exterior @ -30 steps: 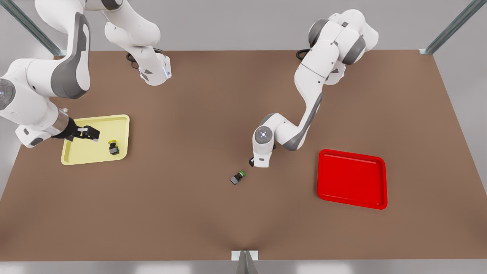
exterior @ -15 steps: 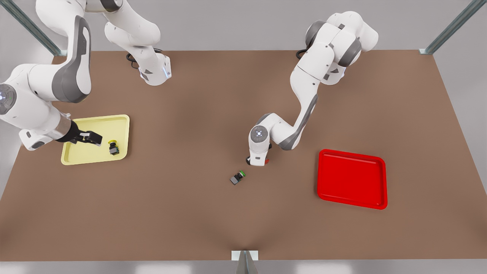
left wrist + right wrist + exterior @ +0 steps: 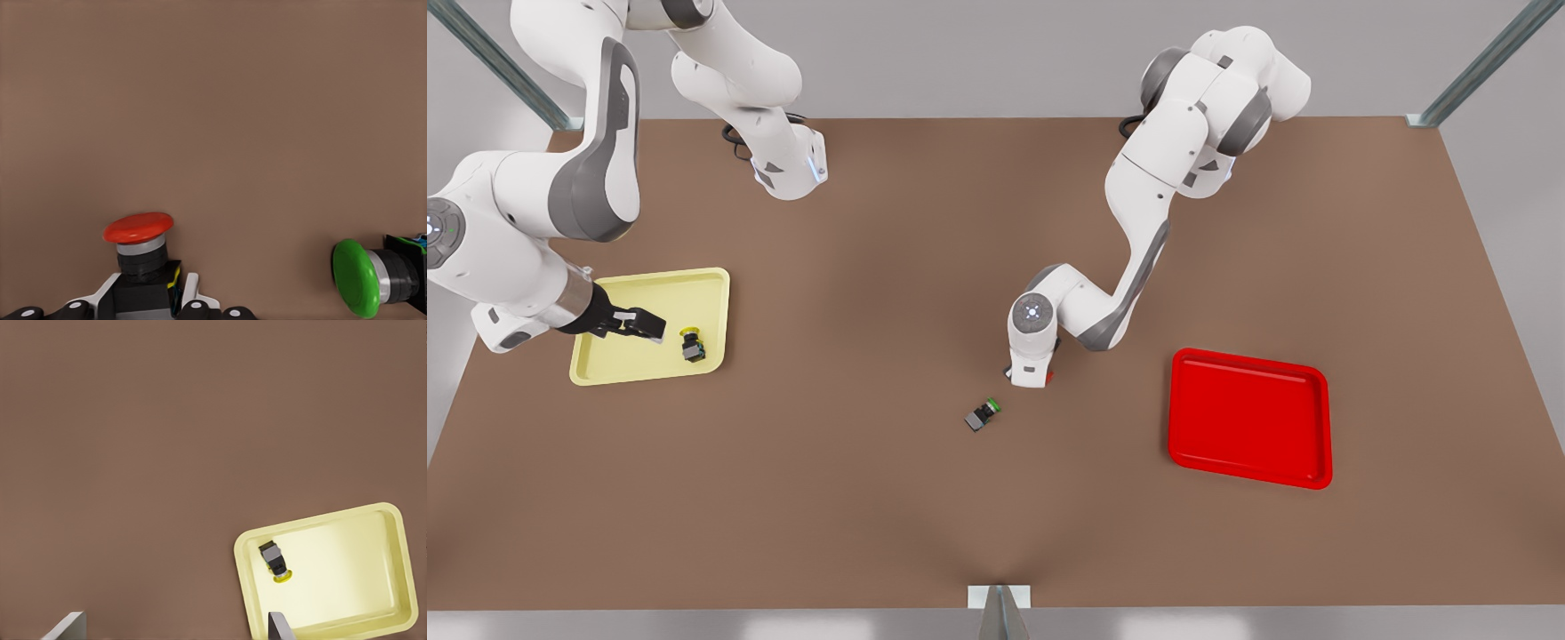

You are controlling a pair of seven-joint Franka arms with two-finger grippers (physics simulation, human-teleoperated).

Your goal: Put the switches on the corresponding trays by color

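Gripping the red switch by its dark body, the left gripper is seen near the table centre, close beside the green-capped switch, which lies on its side. The red tray lies well apart on the front view's right. The yellow switch is lying in the yellow tray. The right gripper is held above that tray, fingers spread apart.
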